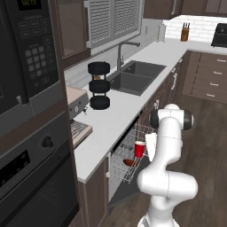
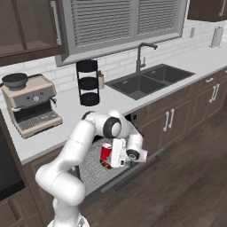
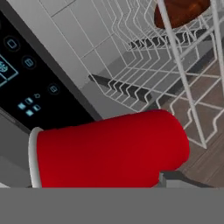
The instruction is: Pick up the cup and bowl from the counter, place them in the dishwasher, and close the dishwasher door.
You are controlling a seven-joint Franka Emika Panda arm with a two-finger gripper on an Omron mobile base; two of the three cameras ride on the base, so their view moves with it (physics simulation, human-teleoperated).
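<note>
Dishwasher (image 1: pixel 116 177) open under tabletop (image 1: pixel 115 117), white wire rack (image 1: pixel 126 159) pulled out. Dishwasher door (image 2: pixel 128 176) down, near floor. Bowl (image 1: pixel 130 162) already in rack. Cup (image 2: pixel 105 152) above rack, upright in base views, fingers (image 2: pixel 116 154) closed around it, it seems; fingertips hidden. Step in hand, judged: placing cup in rack. Next move calls for lowering cup onto clear rack spot beside bowl, opening fingers, then shutting door.

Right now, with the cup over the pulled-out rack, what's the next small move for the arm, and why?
Probably lower the cup a little into the white wire rack and release. The gripper holds it above the rack, beside the bowl already lying there, so it seems to need only a short drop clear of the bowl.
</note>
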